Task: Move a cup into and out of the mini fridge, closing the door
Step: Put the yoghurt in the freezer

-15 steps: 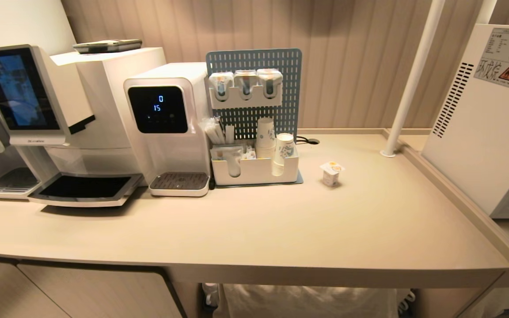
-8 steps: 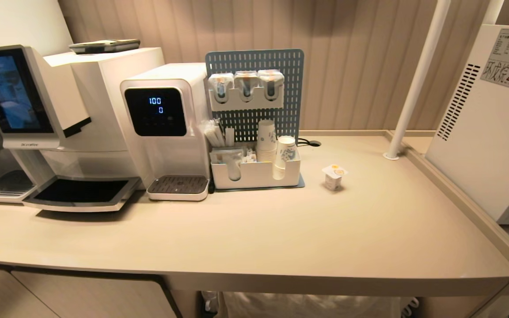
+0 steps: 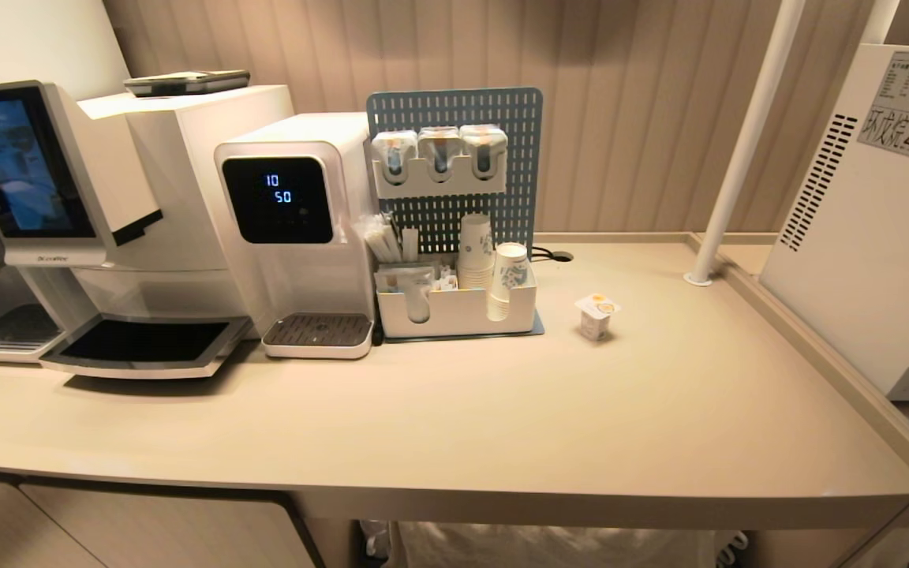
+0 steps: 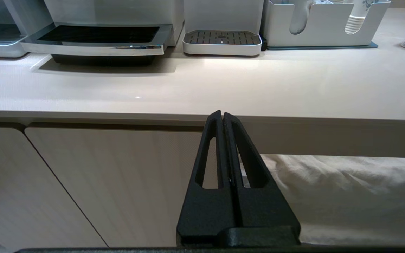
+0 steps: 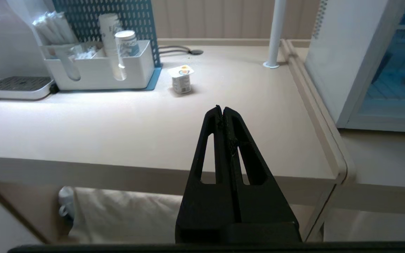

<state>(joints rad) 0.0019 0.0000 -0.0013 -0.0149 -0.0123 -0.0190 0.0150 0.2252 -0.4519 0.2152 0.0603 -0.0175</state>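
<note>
The cup (image 3: pixel 596 315), a small white sealed pot with a yellow mark on its lid, stands alone on the beige counter (image 3: pixel 502 410), right of the cup organiser; it also shows in the right wrist view (image 5: pixel 181 80). At the far right stands the white mini fridge (image 3: pixel 857 237), on a lower surface. Its door (image 5: pixel 392 88) faces me, and its glass looks bluish. My right gripper (image 5: pixel 222 108) is shut and empty, before the counter's front edge and short of the cup. My left gripper (image 4: pixel 222 113) is shut and empty, low by the counter's front edge. Neither gripper shows in the head view.
A coffee machine (image 3: pixel 107 197) and a water dispenser (image 3: pixel 297 213) line the counter's back left. A white organiser (image 3: pixel 458 304) holds stacked paper cups and sachets. A white pole (image 3: pixel 738 142) rises at the counter's back right. A raised lip (image 3: pixel 817 355) borders the counter toward the fridge.
The whole head view shifted slightly at first, so the camera moved, then held still. The cup and the fridge stayed put. The dispenser's display digits changed.
</note>
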